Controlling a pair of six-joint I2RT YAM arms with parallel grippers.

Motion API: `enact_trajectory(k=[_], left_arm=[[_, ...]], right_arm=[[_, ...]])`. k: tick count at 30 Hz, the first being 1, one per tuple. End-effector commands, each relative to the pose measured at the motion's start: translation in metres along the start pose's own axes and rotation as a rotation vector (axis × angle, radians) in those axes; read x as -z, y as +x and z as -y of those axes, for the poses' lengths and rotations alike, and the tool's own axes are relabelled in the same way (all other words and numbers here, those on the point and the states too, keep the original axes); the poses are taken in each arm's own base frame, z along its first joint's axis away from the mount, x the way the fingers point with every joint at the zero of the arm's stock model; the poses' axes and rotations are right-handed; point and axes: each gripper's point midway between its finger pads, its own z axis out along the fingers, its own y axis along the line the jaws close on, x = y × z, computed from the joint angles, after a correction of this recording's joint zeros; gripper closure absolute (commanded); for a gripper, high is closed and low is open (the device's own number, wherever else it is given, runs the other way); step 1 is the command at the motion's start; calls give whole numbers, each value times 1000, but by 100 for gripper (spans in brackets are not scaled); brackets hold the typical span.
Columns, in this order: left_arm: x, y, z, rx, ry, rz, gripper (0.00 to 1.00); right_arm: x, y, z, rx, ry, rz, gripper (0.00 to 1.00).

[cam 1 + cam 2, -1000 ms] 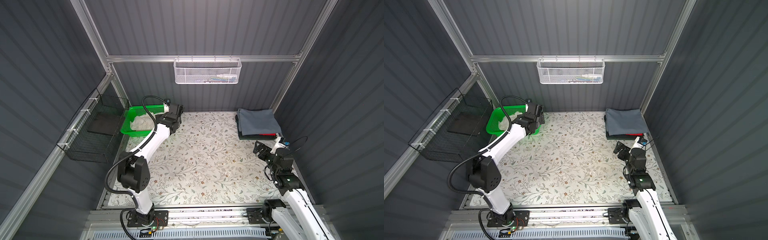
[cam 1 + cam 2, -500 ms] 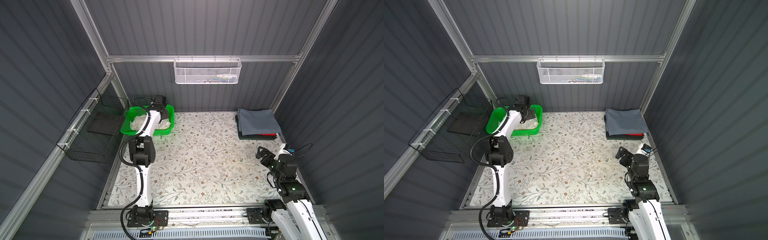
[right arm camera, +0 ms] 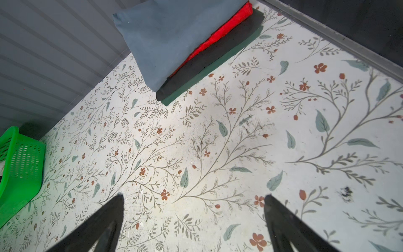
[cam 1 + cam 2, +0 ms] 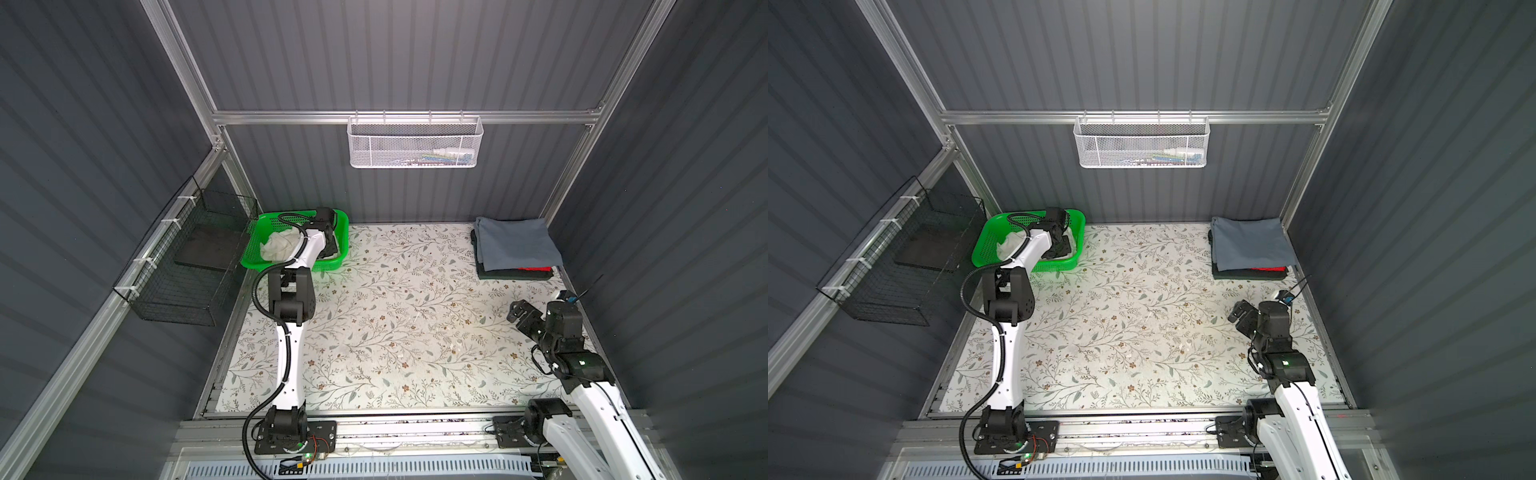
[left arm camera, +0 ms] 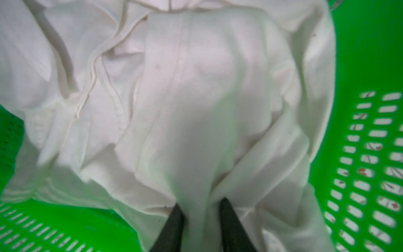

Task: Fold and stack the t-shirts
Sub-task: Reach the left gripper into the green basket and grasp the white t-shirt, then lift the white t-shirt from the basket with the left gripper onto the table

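Observation:
A crumpled cream-white t-shirt [image 4: 276, 245] [image 4: 1009, 248] lies in the green basket [image 4: 341, 219] [image 4: 1079, 219] at the back left. My left gripper [image 4: 328, 246] [image 4: 1061, 245] reaches down into that basket. In the left wrist view the left gripper [image 5: 201, 203] is shut on a raised fold of the cream t-shirt [image 5: 196, 98], pinched between its dark fingers. A stack of folded t-shirts [image 4: 515, 245] [image 4: 1250, 243] sits at the back right, slate grey-blue [image 3: 165, 37] over red [image 3: 224, 32] and dark [image 3: 218, 54]. My right gripper [image 4: 517, 311] [image 4: 1239, 311] [image 3: 193, 198] hangs open over the floral covering, in front of the stack.
A white mesh basket [image 4: 415, 143] hangs on the back wall and a black wire basket [image 4: 195, 257] on the left wall. The floral table covering [image 4: 415, 324] spreads between the green basket [image 3: 19, 157] and the stack. Metal rails edge the table.
My left arm has swung from the basket's right side into the basket, and its gripper has closed on the cream t-shirt. My right arm has drawn back toward the front right.

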Motion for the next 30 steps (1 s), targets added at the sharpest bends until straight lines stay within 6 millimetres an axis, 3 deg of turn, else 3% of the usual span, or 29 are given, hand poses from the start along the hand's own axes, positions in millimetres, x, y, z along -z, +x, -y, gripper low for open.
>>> enact_trajectory(k=[1, 3, 6, 11, 14, 17, 21, 23, 25, 27, 30], left_arm=[[34, -28, -11, -19, -28, 83, 100], [63, -46, -20, -6, -45, 150, 100], [123, -74, -33, 33, -35, 282, 100], [239, -102, -40, 64, 6, 524, 100], [317, -108, -21, 57, 109, 648, 100], [409, -101, 16, -6, 281, 811, 100], [490, -74, 65, -80, 595, 887, 100], [512, -53, 98, -159, 719, 876, 100], [519, -33, 125, -223, 803, 838, 100], [519, -16, 148, -277, 868, 795, 100], [501, 3, 179, -333, 940, 708, 100]], right_arm=[[2, 3, -5, 10, -13, -39, 1], [-1, 7, -9, -5, -40, -57, 1], [-5, 10, -16, -24, -74, -75, 1], [-10, 7, -22, -22, -90, -80, 1], [-11, 4, -24, -16, -90, -84, 1], [-13, 5, -26, -17, -91, -97, 1], [-13, -2, -30, -2, -105, -68, 1], [-13, -3, -29, 1, -104, -56, 1], [-14, -2, -30, -3, -109, -58, 1], [-15, 1, -29, -9, -113, -63, 1], [-19, 6, -28, -24, -124, -72, 1]])
